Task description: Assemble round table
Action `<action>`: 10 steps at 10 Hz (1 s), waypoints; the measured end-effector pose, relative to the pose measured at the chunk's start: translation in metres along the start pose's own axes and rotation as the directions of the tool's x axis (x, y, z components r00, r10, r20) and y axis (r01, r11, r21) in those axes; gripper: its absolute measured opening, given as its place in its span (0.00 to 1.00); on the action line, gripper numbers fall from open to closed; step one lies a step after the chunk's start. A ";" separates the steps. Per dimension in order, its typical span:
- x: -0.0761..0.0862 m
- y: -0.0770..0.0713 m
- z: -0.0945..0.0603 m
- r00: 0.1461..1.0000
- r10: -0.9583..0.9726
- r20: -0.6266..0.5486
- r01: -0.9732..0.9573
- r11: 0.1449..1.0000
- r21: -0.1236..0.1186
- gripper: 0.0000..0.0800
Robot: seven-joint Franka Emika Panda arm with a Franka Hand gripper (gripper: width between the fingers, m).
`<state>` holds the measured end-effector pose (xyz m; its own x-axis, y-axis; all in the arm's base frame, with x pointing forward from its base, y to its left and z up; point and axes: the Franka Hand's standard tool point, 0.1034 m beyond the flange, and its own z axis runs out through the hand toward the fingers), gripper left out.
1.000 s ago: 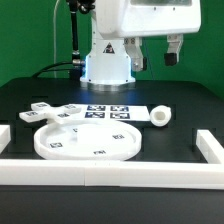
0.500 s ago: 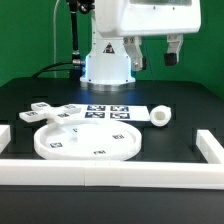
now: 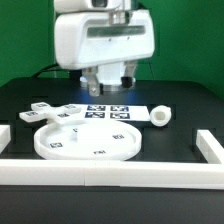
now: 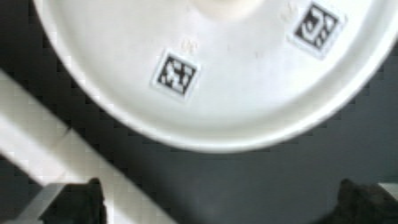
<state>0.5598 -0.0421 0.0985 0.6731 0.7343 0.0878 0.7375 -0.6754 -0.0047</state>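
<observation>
**Gripper open in the air, all three table parts loose**

- Nearest: a long white border bar runs across the front edge of the black table. Shorter bars close off both sides.
- Just behind it, the round disc lies flat with its tagged face up. Nothing is mounted on it.
- The cross-shaped foot piece lies beyond the disc, toward the exterior view's left. One of its arms reaches the disc's rim; I cannot tell whether they touch.
- The marker board lies flat behind the disc, at centre.
- The leg lies on its side just past the board's end, at the exterior view's right, apart from the disc.
- The gripper hangs above the table, clear of everything, fingers spread and nothing between them.
- Wrist view: the disc's face and two tags fill most of the frame. The dark fingertips are set wide over bare table, and a strip of white bar runs near the rim.
</observation>
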 end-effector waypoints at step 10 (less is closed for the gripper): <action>-0.047 -0.003 0.057 0.999 -0.033 0.016 0.032 0.999 0.021 0.81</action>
<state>0.5291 -0.0704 0.0377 0.6496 0.7569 0.0714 0.7598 -0.6498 -0.0231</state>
